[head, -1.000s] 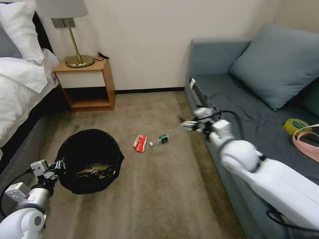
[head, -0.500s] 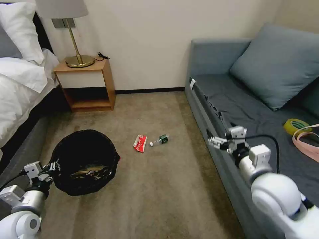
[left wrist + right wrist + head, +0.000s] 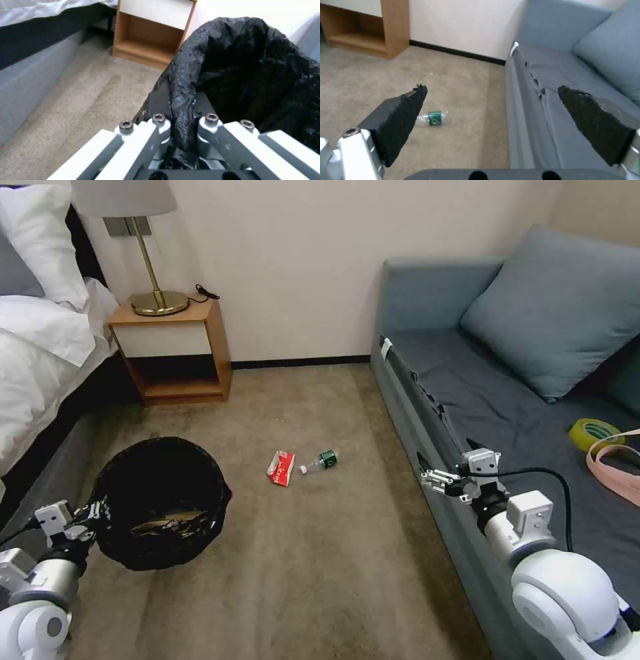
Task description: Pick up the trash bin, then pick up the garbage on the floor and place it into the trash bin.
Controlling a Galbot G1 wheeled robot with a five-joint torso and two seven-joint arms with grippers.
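Left gripper [image 3: 181, 122] clamped on bin [image 3: 160, 500] rim. Right gripper [image 3: 433, 478] wide open, empty. Bottle [image 3: 321, 460] at 12 o'clock: probably light, slippery; grip mid-body. Packet [image 3: 282, 467]: likely flimsy; pinch edge.

The left arm is entering at the lower left of the head view, forearm angled up and to the right. The left hand [image 3: 93, 511] is clamping its fingers [image 3: 160, 125] on the bag-lined rim of the trash bin [image 3: 160, 500], one finger on each side of the rim. The right arm is entering at the lower right of the head view, forearm pointing up and left. The right hand [image 3: 433, 478] is holding its fingers [image 3: 403, 117] spread wide apart, gripping nothing.
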